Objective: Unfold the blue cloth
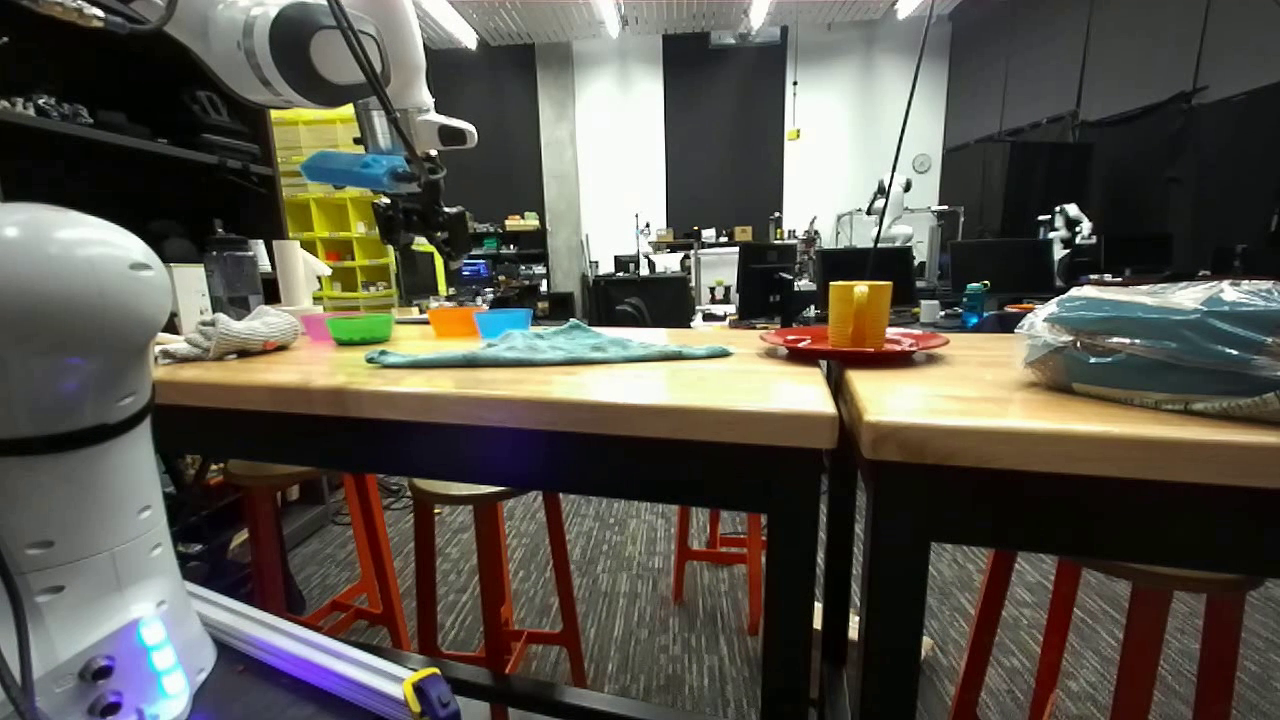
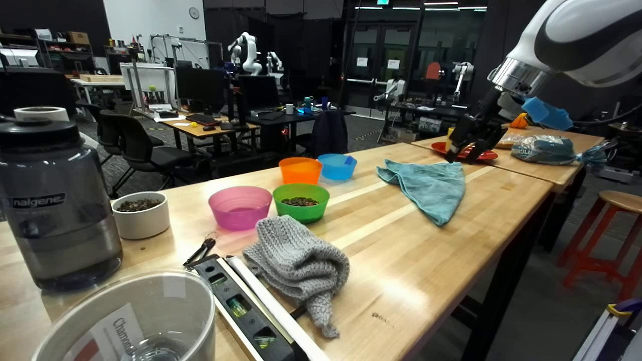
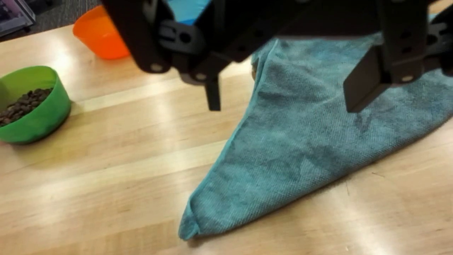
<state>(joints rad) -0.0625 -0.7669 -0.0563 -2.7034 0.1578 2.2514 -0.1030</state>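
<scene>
Around you is a black-and-white-walled lab with other white robot arms (image 2: 250, 62) in the background, and the light wood table (image 2: 391, 281) stands just beside a second table (image 1: 1060, 440). Your blue cloth (image 2: 434, 188) lies on the first table, creased, in a rough triangle. Your gripper (image 3: 287, 101) is spread wide with only air in its gap; the wrist view puts one tip over bare wood and the other over the fabric, and an exterior view shows you it hangs well above the table.

On one side of the cloth you have four bowls, visible in both exterior views: a blue bowl (image 2: 337, 173), an orange bowl (image 2: 301, 175), a green bowl (image 2: 301, 215) and a pink bowl (image 2: 238, 220). From the wrist you look into the green one, at its dark bits. On the other side, one yellow mug (image 1: 860, 315) stands on one red plate (image 1: 785, 342), and one blue package (image 1: 1170, 340) in clear plastic lies on the second table.

Farther out, outside the wrist view, an exterior view gives you one gray knitted cloth (image 2: 301, 255), one spirit level (image 2: 238, 306) with three vials, one white ramekin (image 2: 143, 225), one Nalgene bottle (image 2: 60, 215) and one see-through cup (image 2: 195, 321).
</scene>
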